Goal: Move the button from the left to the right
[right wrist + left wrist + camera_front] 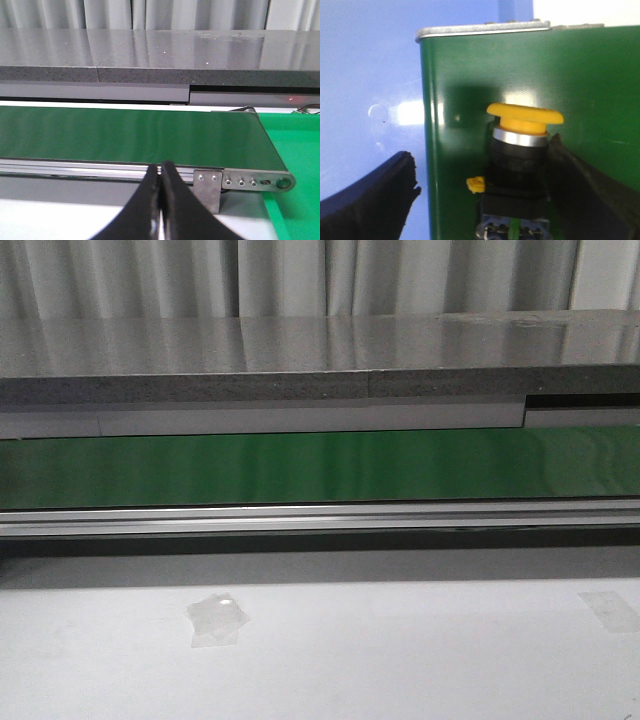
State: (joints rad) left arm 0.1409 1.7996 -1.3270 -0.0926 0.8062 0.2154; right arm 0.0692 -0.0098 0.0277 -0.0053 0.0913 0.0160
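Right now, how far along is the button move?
Early. The button lies on its side on the belt near its end, between the left gripper's open fingers, not clamped. Grasping is in hand. The right gripper waits shut by the belt's other end; the front view shows bare belt, so transport remains.

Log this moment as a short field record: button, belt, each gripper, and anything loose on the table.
button: yellow cap, black body, lying on its side on the green belt
belt: green belt runs across the front view, nothing on the stretch seen there
left gripper: open, fingers either side of the button, one close against its body, the other apart
right gripper: shut, empty, near the belt's end
table: grey table with a clear tape patch
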